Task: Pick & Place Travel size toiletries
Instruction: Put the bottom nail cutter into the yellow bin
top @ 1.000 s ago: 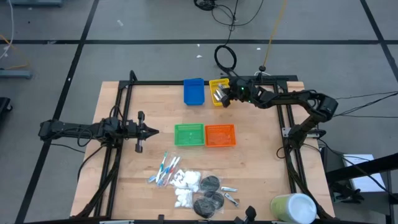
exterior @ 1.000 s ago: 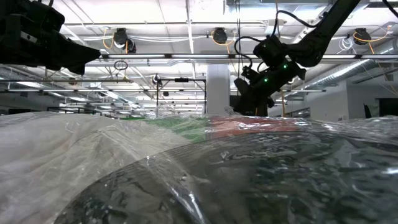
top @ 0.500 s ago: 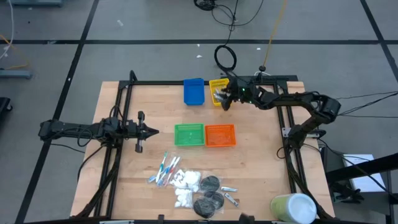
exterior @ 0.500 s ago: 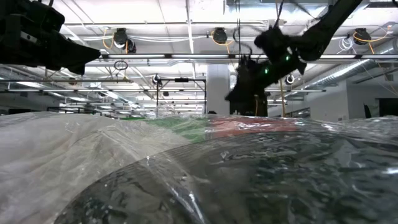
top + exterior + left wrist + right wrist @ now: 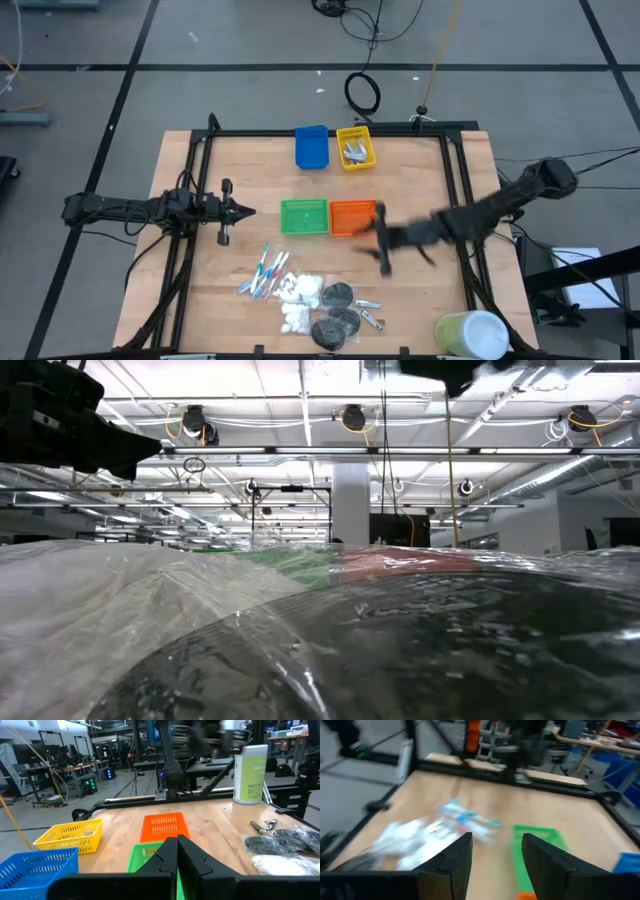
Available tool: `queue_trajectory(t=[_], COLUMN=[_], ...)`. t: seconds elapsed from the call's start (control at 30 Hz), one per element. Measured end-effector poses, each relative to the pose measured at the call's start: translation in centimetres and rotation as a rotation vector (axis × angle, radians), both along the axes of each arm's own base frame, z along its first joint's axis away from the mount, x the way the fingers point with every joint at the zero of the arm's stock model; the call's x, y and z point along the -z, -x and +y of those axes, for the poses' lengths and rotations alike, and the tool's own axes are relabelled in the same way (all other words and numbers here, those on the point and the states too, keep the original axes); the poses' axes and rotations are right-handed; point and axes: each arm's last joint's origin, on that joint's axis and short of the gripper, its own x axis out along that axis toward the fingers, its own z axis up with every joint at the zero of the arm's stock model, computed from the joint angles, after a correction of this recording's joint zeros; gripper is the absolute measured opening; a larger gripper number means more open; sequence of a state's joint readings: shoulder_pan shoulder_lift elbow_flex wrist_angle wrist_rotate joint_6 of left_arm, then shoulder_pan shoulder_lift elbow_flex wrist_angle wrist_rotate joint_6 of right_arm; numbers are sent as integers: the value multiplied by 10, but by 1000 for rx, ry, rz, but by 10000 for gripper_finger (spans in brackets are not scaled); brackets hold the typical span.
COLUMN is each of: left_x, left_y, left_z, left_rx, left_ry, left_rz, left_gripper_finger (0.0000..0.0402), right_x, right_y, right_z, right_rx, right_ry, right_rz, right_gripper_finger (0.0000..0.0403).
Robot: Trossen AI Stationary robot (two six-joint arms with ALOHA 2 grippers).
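The travel size toiletries lie in a heap near the table's front edge: thin toothbrush-like sticks (image 5: 262, 272), white pads (image 5: 298, 291), black discs (image 5: 335, 310) and small silvery pieces (image 5: 368, 313). More silvery pieces (image 5: 354, 151) lie in the yellow bin (image 5: 368, 139). My right gripper (image 5: 383, 247) hangs blurred over the table just right of the orange bin (image 5: 353, 217). In its wrist view it (image 5: 492, 857) is open, with nothing between the fingers. My left gripper (image 5: 245, 210) waits shut at the table's left, level, pointing at the green bin (image 5: 304, 216).
A blue bin (image 5: 311, 147) stands beside the yellow one at the far edge. A large pale green-white cylinder (image 5: 472, 335) stands at the near right corner. Black frame rails (image 5: 455, 170) run along the table's sides. Bare wood lies between the bins and the heap.
My right gripper has left the yellow bin at the far edge and swung fast toward the near edge. It now hangs above the table right of the orange bin, turned toward the heap of toiletries. In the low view it has risen out of sight.
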State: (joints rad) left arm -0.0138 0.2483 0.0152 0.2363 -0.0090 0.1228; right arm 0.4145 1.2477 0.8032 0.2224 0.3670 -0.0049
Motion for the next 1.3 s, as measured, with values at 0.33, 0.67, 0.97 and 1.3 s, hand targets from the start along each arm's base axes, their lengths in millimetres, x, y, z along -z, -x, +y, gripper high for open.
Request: queue_trajectory(t=[0.33, 0.67, 0.97, 1.3], left_x=[0, 0, 0, 0], left_y=[0, 0, 0, 0], left_z=[0, 0, 0, 0], left_rx=[0, 0, 0, 0], left_ry=[0, 0, 0, 0], left_rz=[0, 0, 0, 0], left_gripper_finger=[6, 6, 5, 5], right_x=[62, 111, 129, 139], right_y=[11, -8, -10, 1], right_z=[94, 124, 133, 108], right_rx=[-40, -78, -46, 174], right_ry=[-210, -362, -417, -164], right_rz=[389, 723, 817, 899], right_gripper_finger=[166, 160, 160, 141])
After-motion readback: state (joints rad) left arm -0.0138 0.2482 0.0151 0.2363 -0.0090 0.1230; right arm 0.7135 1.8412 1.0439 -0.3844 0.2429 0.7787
